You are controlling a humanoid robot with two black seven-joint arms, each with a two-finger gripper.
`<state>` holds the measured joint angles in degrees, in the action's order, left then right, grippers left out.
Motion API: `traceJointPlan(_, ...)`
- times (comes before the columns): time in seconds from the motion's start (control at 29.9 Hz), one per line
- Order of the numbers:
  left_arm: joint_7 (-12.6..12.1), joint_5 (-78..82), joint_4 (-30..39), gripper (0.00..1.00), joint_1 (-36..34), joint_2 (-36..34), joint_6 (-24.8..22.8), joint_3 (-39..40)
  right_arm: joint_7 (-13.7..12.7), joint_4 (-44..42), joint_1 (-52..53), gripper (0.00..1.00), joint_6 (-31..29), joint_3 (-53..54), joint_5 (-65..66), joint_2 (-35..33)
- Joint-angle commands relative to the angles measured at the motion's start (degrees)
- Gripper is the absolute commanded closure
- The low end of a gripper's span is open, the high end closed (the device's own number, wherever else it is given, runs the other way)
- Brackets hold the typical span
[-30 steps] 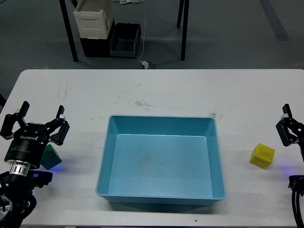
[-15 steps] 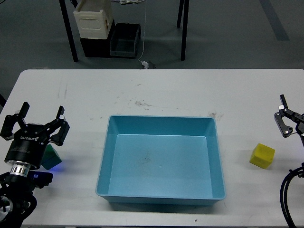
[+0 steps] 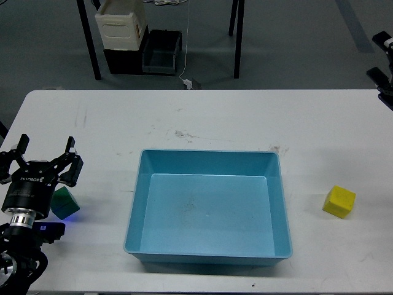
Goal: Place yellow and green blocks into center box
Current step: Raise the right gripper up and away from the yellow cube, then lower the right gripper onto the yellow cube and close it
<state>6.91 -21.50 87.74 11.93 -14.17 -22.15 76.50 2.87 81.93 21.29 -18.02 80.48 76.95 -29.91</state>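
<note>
The blue box (image 3: 207, 152) stands empty in the middle of the white table. The green block (image 3: 65, 203) lies on the table left of it, partly hidden behind my left gripper (image 3: 44, 158). That gripper is open, its fingers spread just above and behind the block, not touching it. The yellow block (image 3: 339, 201) lies alone on the table right of the box. My right gripper (image 3: 382, 58) is at the far right edge of the view, well above and behind the yellow block. It is partly cut off; its two finger ends show apart and hold nothing.
The white table (image 3: 202, 117) has scuff marks behind the box. Beyond its far edge, on the floor, stand a cream crate (image 3: 120, 27), a black bin (image 3: 161, 52) and black legs (image 3: 89, 43) of another table.
My right gripper has risen from beside the yellow block to the upper right edge of the view. My left gripper has shifted slightly left and down over the green block. The blocks have not moved.
</note>
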Motion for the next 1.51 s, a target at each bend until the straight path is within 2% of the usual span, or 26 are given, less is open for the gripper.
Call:
traceJointPlan(0.0,0.0,0.0,-0.1,0.0,-0.1,0.0,0.0,0.1,10.0,-4.0,6.9,0.0,0.2,-9.3,13.5,-5.9)
traceJointPlan(0.2,0.1,-0.1,-0.1,0.0,-0.2,-0.1,0.1,0.1,23.6,-5.6,16.6,0.0,-0.1,-22.5,22.7,-10.8)
traceJointPlan(0.23,0.1,-0.1,-0.1,0.0,-0.2,-0.1,0.0,0.1,25.1,-5.7,18.2,0.0,-0.3,-24.7,22.8,-11.3)
traceJointPlan(0.3,0.1,-0.1,-0.1,0.0,-0.3,0.0,0.1,0.1,25.1,-5.7,22.7,0.0,-1.7,-30.3,23.0,-12.0)
traceJointPlan(0.44,0.1,-0.2,-0.2,0.0,-0.2,0.0,0.0,0.3,25.1,-5.3,30.5,0.0,-10.0,-38.9,26.4,-13.6)
traceJointPlan(0.7,0.1,-0.2,-1.0,0.0,-0.2,0.0,0.0,0.8,25.1,-2.3,39.0,0.0,-10.0,-54.8,37.8,-19.0)
traceJointPlan(0.9,0.1,-0.2,-1.5,0.0,-0.3,0.0,-0.1,0.8,25.1,-1.1,39.4,0.0,-10.0,-65.0,44.3,-19.8)
traceJointPlan(1.07,0.1,-0.3,-2.0,0.0,-0.5,0.0,-0.1,0.8,25.1,-1.2,38.6,0.0,-10.0,-68.4,44.3,-21.7)
traceJointPlan(1.47,0.1,-0.3,-2.0,0.0,-0.6,0.0,0.0,0.9,25.1,-2.0,38.4,0.0,-10.0,-76.2,48.1,-21.5)
